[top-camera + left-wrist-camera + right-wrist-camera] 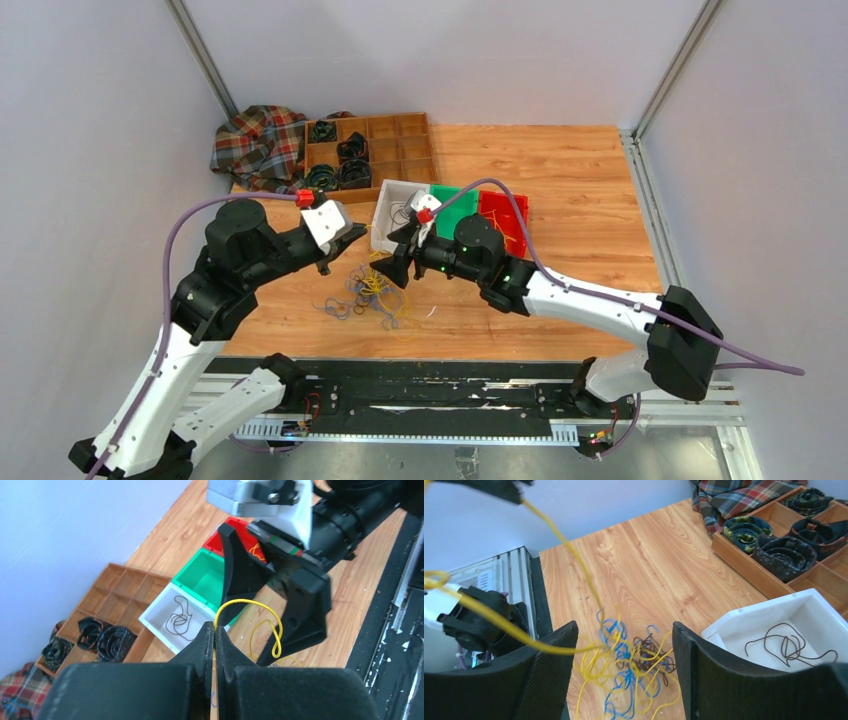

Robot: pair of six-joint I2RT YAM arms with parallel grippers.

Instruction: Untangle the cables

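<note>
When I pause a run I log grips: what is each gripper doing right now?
Left gripper: closed, fingers pinching a yellow cable.
Right gripper: open, fingers wide apart, gripping nothing.

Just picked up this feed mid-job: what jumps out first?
The left hand, shut on a yellow cable, holds it up over the middle of the table. The open right hand hovers by the yellow, blue and dark tangle there. Beyond, one black cable lies in the white bin.
</note>
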